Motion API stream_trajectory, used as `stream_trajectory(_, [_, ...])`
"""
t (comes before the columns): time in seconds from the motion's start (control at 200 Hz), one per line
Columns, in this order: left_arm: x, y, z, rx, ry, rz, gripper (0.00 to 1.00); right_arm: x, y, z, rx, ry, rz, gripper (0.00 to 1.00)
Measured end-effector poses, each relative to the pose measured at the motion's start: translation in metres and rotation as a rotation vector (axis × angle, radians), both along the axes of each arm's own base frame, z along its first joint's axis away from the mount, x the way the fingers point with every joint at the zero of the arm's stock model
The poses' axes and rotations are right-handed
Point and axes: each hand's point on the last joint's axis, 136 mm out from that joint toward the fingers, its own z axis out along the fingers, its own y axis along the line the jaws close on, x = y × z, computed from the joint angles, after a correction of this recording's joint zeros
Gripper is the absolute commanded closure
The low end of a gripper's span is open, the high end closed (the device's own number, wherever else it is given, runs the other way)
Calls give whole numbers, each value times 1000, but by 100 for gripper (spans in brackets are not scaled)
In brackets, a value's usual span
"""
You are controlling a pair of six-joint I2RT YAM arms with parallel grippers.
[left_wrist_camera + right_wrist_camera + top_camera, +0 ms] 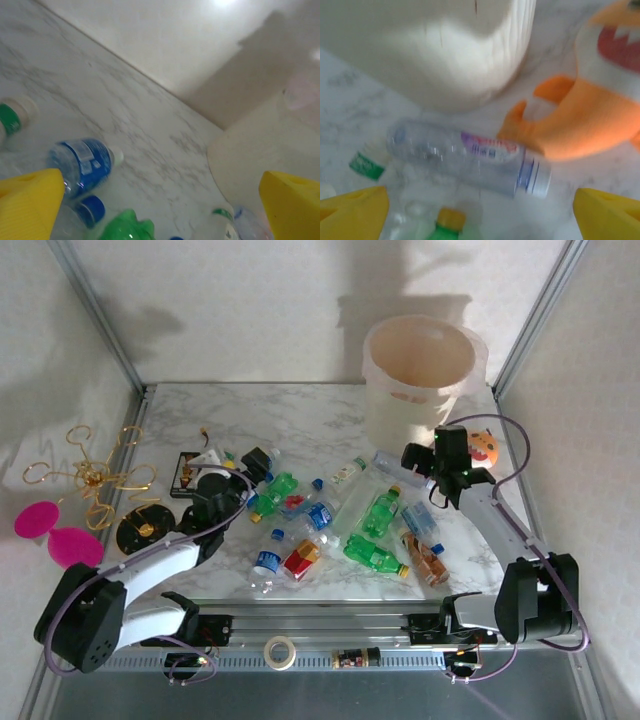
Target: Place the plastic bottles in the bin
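From above, my left claw (262,464) hangs spread over the left end of the bottles (380,510), about a dozen strewn across mid-table. My right claw (416,464), also spread, hangs over their right end, near the one bin (400,415) in the far right corner, with one orange toy (484,448) beside it. Bare marble lies beyond the heap. In my left wrist view the yellow fingers (30,205) stand wide and hold nothing, above a blue-labelled bottle (82,162). In my right wrist view the fingers stand wide and empty over one clear bottle (470,155) just beside the toy.
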Motion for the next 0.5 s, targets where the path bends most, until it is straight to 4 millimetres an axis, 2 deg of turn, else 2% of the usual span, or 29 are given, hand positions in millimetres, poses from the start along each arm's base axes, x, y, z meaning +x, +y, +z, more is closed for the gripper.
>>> stream_trajectory(0.235, [5,-40,-17,6,55,-106,0,-48,7,-34,-41,237,53,11])
stream_trajectory(0.356, [10,-55,-20,5,68,-143,1,-59,9,-47,-58,306,63,11])
stream_trajectory(0.501, [14,-65,-19,1,70,-171,0,-68,7,-70,-74,382,54,11])
